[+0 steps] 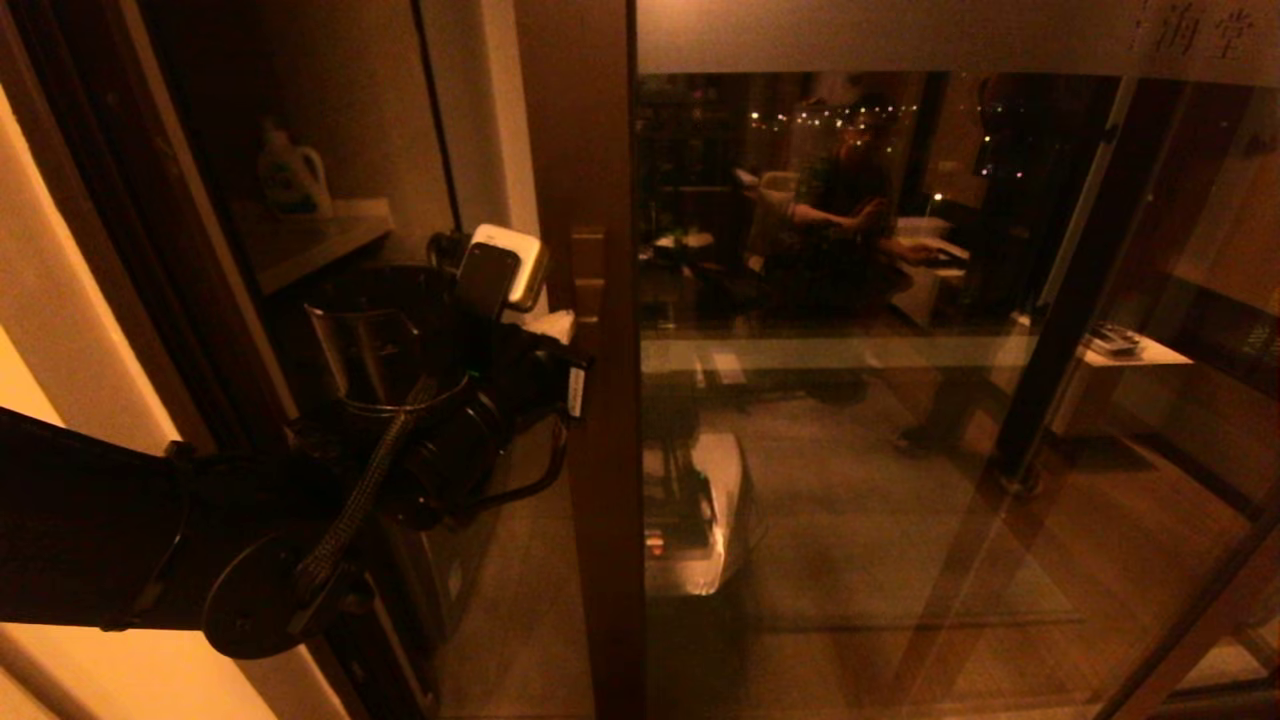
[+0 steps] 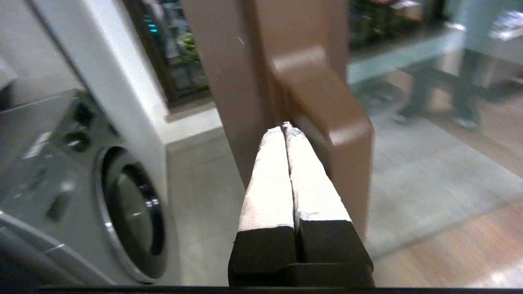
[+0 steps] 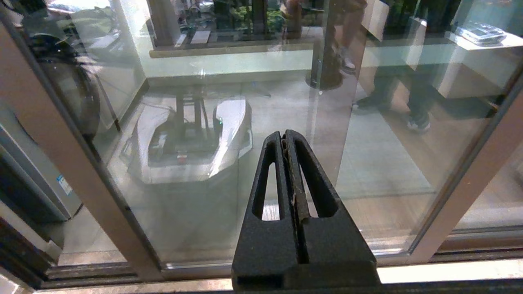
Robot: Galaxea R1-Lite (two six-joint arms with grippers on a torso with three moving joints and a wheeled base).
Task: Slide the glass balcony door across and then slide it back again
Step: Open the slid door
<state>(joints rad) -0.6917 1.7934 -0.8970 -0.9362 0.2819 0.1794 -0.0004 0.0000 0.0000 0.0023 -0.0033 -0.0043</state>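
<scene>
The glass balcony door [image 1: 900, 400] fills the middle and right of the head view, with a frosted top band [image 1: 900, 30] bearing dark characters. Its brown stile [image 1: 590, 450] carries a blocky wooden pull handle [image 1: 587, 275]. My left gripper [image 1: 558, 325] reaches in from the left and is at that handle. In the left wrist view the left gripper [image 2: 284, 127] is shut on nothing, its taped tips wedged against the side of the handle [image 2: 327, 106] where it meets the stile. My right gripper [image 3: 283, 134] is shut and empty, low in front of the glass [image 3: 388, 171].
An open gap left of the stile shows the balcony with a washing machine [image 2: 122, 212] and a detergent bottle [image 1: 293, 178] on a shelf. A dark wooden jamb [image 1: 150, 220] bounds the gap on the left. The floor track [image 3: 122, 273] runs along the door's bottom.
</scene>
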